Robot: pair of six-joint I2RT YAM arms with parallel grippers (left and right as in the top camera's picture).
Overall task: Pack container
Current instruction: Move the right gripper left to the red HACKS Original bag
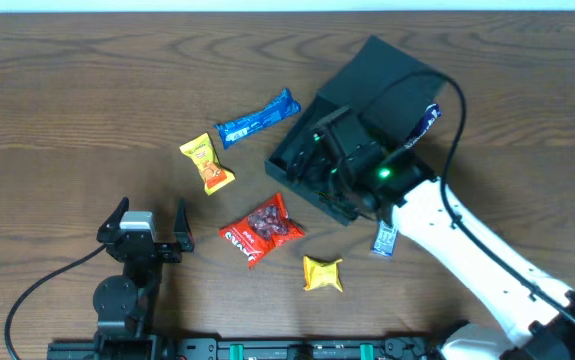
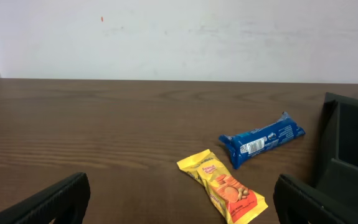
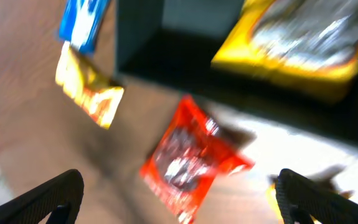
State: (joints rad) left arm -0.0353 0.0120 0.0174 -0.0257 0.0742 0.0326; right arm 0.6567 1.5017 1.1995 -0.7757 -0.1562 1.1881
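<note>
Box (image 1: 387, 75) sits at two o'clock on the table (image 1: 67, 80), right gripper (image 3: 185, 199) wide open and empty over it, left gripper (image 2: 182, 205) likewise wide and empty, so the right should probably lift straight clear.

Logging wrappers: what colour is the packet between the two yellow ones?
The packet is red; the overhead view shows it best.

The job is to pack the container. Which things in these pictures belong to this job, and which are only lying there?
For the job:
- container
- yellow packet inside it
- on the table: long blue packet, yellow-orange packet, red packet, small yellow packet, small blue packet

Only lying there:
- black cable beside the left arm
- black rail at the near table edge
</note>
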